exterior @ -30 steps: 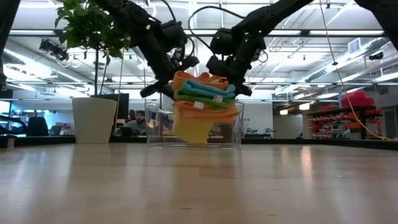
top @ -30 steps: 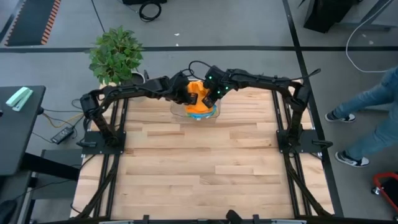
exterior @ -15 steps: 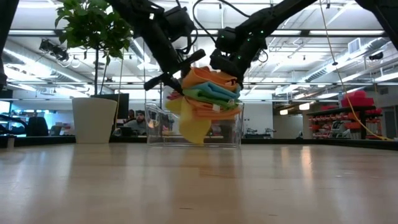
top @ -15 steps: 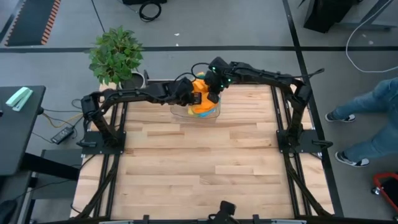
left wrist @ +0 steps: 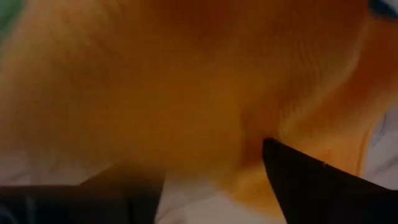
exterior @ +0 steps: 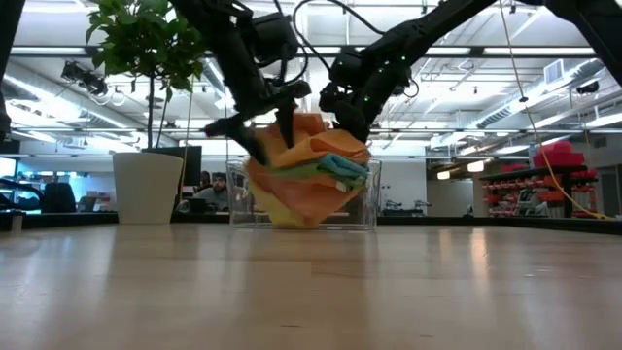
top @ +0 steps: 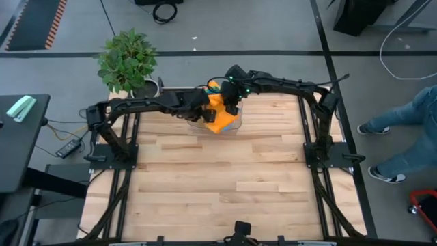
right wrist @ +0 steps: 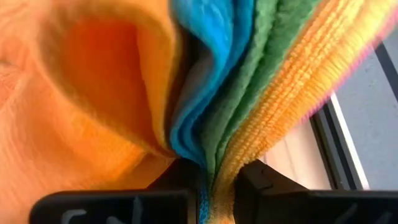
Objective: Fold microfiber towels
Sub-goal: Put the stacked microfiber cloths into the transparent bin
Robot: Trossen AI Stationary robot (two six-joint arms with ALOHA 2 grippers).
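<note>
A stack of microfiber towels (exterior: 311, 180), orange, blue, green and yellow, hangs tilted over a clear plastic bin (exterior: 369, 199) at the table's far middle. The stack (top: 218, 115) shows mostly orange in the high view. My right gripper (exterior: 350, 117) is shut on the stack's upper right side. My left gripper (exterior: 267, 141) is open at the stack's upper left. In the left wrist view its two fingers (left wrist: 311, 183) stand apart, with orange towel (left wrist: 186, 93) filling the picture just beyond them. My right gripper pinches several layers at once between its two fingers: the edges of the blue, green and orange towels (right wrist: 214, 158). It slants down onto the stack from above. The stack hangs tilted below the fingers, and its lower end (exterior: 296, 216) reaches down inside the bin. My left gripper's open fingers are close against the orange towel; I cannot tell whether they touch it.
A potted plant (top: 126, 61) stands off the table's far left corner, its white pot (exterior: 146, 185) left of the bin in the low view. A person's legs (top: 410, 116) show on the floor to the right. Bare wood (top: 218, 184) spreads from the bin to the near edge.
My left gripper has opened and let go of the stack's left side. My right gripper has rolled at the wrist while staying shut. The stack, level a second ago, has tipped, and its left side has sagged down toward the bin.
</note>
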